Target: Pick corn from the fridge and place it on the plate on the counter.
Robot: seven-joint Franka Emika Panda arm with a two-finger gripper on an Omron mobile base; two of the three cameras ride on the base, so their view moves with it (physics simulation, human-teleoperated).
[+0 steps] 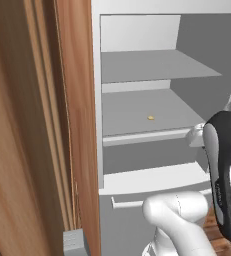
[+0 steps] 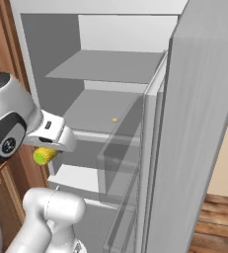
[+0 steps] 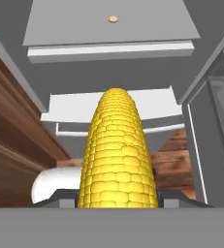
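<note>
The corn (image 3: 117,150) sits lengthwise in the end effector (image 3: 117,203), clamped at its base and pointing out along the hand's line toward the fridge (image 1: 137,165); a grip low on the cob likely keeps it steady for the carry; from the right base view the green end (image 2: 45,156) pokes out under the white wrist, just in front of the fridge's open front, level with the gap below the middle shelf (image 2: 103,116); so the cob is out of the fridge and in the hand; a tiny yellow-orange speck (image 1: 150,118) lies on that middle shelf; the fingertips themselves are hard to make out, hidden behind the cob; the fridge door (image 2: 194,128) stands open to the right, cut off by the frame.
</note>
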